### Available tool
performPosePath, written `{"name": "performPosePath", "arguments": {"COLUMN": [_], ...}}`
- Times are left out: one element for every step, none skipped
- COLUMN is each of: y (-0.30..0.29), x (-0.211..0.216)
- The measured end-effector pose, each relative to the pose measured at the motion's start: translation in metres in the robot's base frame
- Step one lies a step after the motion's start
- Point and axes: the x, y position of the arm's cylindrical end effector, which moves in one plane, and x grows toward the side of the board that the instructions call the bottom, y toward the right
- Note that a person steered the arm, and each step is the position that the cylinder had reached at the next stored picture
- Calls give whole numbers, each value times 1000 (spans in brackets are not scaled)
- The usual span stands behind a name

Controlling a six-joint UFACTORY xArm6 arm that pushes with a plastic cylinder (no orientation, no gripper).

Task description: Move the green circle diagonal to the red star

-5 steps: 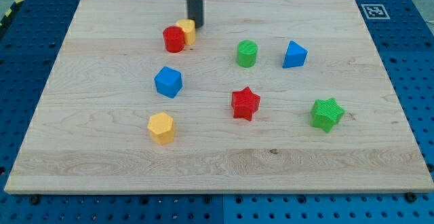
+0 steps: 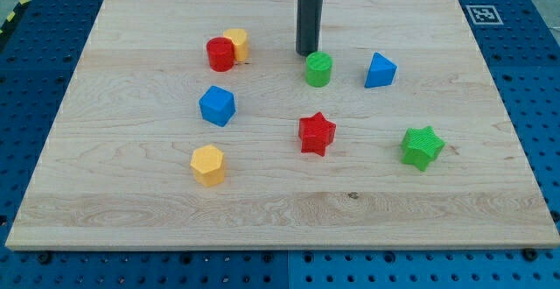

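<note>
Leftmost, a red plastic cylinder (image 2: 220, 54) touches a yellow block (image 2: 236, 42) on the wooden surface (image 2: 131, 193). Centre: my tip (image 2: 306, 54), no pincer to report, sits just above-left of the green plastic circle (image 2: 318, 68), well behind the red plastic star (image 2: 316, 134). An off-centre shove could send the circle sliding into the blue plastic triangle (image 2: 380, 70).

You are looking at a robotics lab bench: a wooden board (image 2: 280, 193) rests on a blue perforated mounting plate (image 2: 534, 70), with a printed fiducial marker (image 2: 481, 14) at the board's corner.
</note>
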Motion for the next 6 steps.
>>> {"name": "performPosePath", "arguments": {"y": [15, 34, 28, -13, -28, -22], "x": [25, 32, 43, 56, 68, 92]}}
